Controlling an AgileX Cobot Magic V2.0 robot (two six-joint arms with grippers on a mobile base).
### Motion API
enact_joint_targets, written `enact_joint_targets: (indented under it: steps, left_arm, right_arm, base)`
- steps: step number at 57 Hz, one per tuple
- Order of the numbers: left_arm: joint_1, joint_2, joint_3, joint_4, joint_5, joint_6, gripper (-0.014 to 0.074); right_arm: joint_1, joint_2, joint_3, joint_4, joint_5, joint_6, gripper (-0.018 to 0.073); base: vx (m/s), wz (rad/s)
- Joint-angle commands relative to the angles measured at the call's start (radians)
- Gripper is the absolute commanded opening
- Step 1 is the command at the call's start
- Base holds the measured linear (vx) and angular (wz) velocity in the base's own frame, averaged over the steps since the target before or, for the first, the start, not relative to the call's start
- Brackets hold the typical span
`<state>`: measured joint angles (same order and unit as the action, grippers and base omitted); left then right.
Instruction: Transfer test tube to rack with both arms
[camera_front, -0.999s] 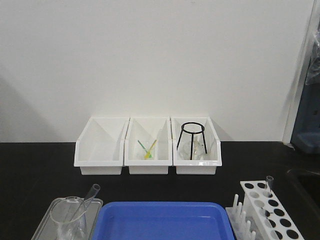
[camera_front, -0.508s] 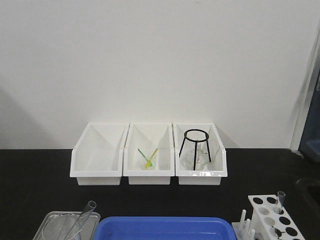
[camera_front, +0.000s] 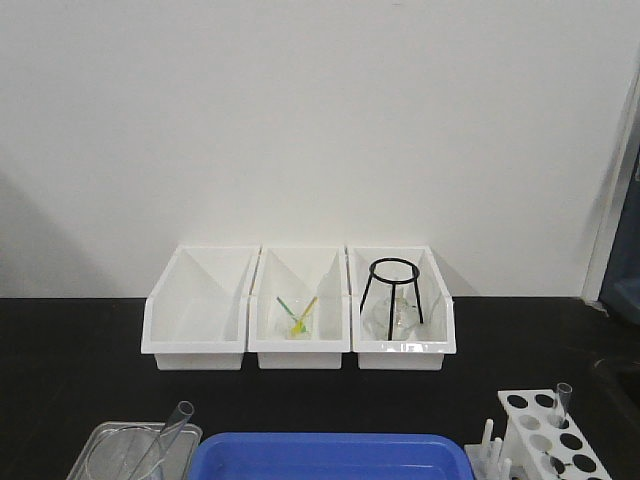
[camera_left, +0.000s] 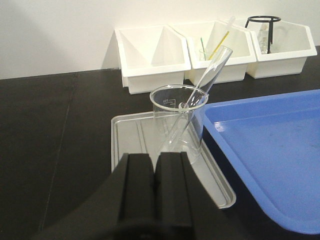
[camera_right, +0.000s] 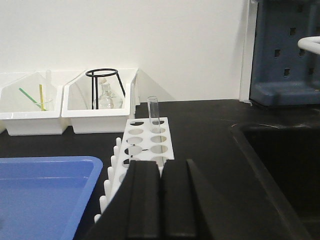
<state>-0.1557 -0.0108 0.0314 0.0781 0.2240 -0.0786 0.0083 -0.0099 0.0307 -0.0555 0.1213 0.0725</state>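
Observation:
A clear test tube (camera_left: 204, 84) leans in a clear beaker (camera_left: 178, 120) on a grey tray (camera_left: 131, 140); its rim shows in the front view (camera_front: 181, 410). My left gripper (camera_left: 155, 160) is shut and empty, just short of the beaker. A second test tube (camera_right: 153, 114) stands upright in a far hole of the white rack (camera_right: 148, 142), also in the front view (camera_front: 562, 400), rack (camera_front: 540, 430). My right gripper (camera_right: 161, 170) is shut and empty, over the rack's near end. No arm shows in the front view.
Three white bins (camera_front: 298, 310) line the back wall; the middle holds yellow and green sticks, the right a black wire tripod (camera_front: 392, 290) with a flask. A blue tray (camera_front: 330, 456) lies between the grey tray and the rack. A dark recess (camera_right: 280, 165) lies right of the rack.
The front view has tilted up: bins, rack and trays sit lower in the frame than two seconds ago. Nothing on the table has moved.

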Motion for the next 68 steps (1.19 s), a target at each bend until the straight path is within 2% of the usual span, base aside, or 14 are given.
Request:
enact_joint_targets:
  steps: [1, 10, 16, 21, 24, 28, 32, 33, 38, 45, 55, 68]
  left_arm:
    - [-0.001, -0.014, -0.030, 0.014, -0.113, 0.006, -0.0004]
    - [-0.001, -0.014, -0.030, 0.023, -0.224, 0.006, -0.0004]
    - [-0.001, -0.014, -0.041, 0.021, -0.407, -0.015, -0.0004]
    - [-0.001, -0.014, -0.049, -0.023, -0.628, -0.079, -0.0004]
    - [-0.001, -0.014, -0.083, -0.057, -0.672, -0.099, -0.0004]
    - [-0.001, -0.005, -0.179, -0.078, -0.610, -0.102, -0.0004]
    - [-0.001, 0.030, -0.307, -0.078, -0.502, -0.050, -0.0004]
    - [-0.001, 0.060, -0.371, -0.078, -0.454, -0.023, -0.0004]
    - [-0.001, 0.211, -0.569, -0.078, -0.360, 0.043, -0.0004]
    - [-0.001, 0.440, -0.753, -0.078, -0.294, 0.056, -0.0004]
    - [-0.001, 0.658, -0.883, -0.078, -0.285, 0.055, -0.0004]
    - [-0.001, 0.745, -0.903, -0.078, -0.283, 0.056, 0.0011]
  right_arm:
    - [-0.006, -0.009, 0.018, -0.001, -0.094, -0.004, -0.0011]
    - [-0.006, -0.009, 0.017, -0.001, -0.155, -0.004, -0.0011]
    - [-0.006, -0.009, 0.002, 0.009, -0.238, 0.003, -0.0011]
    - [-0.006, -0.009, -0.062, 0.007, -0.240, 0.000, -0.0011]
    - [-0.006, -0.009, -0.141, -0.002, -0.214, -0.004, -0.0011]
    - [-0.006, 0.011, -0.272, -0.021, -0.187, -0.010, -0.0011]
    - [-0.006, 0.070, -0.402, -0.051, -0.182, -0.014, -0.0011]
    - [-0.006, 0.109, -0.458, -0.066, -0.181, -0.014, -0.0011]
    - [-0.006, 0.276, -0.605, -0.108, -0.180, -0.014, -0.0011]
    - [-0.006, 0.481, -0.747, -0.114, -0.187, -0.014, -0.0011]
    - [-0.006, 0.679, -0.809, -0.113, -0.190, -0.011, -0.0011]
    - [-0.006, 0.746, -0.809, -0.113, -0.190, -0.010, 0.0013]
  base:
    - [0.00, 0.00]
    - [0.00, 0.00]
    - [0.00, 0.00]
    - [0.00, 0.00]
    - [0.00, 0.00]
    - [0.00, 0.00]
    - [0.00, 0.00]
    - [0.00, 0.00]
    - [0.00, 0.00]
    - [0.00, 0.00]
    - [0.00, 0.00]
    - [0.00, 0.00]
